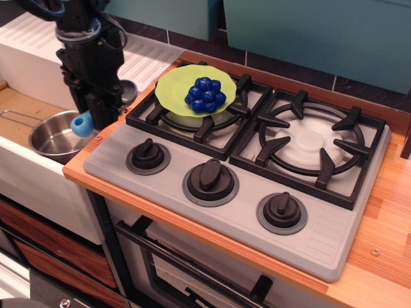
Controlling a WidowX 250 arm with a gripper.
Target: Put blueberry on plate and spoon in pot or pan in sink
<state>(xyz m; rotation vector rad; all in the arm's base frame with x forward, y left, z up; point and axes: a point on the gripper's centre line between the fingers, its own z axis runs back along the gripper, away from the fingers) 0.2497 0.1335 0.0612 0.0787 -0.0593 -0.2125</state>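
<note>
The blueberry lies on the lime-green plate, which rests on the back left burner. My gripper is shut on the spoon; its light-blue handle end sticks out at the lower left and its grey bowl shows at the right of the fingers. The spoon hangs above the stove's left edge, just right of the steel pan. The pan sits in the sink with its wire handle pointing left.
The grey stove has two black burner grates and three knobs along its front. The ribbed white drainboard lies behind the gripper. A wooden counter edge runs along the right.
</note>
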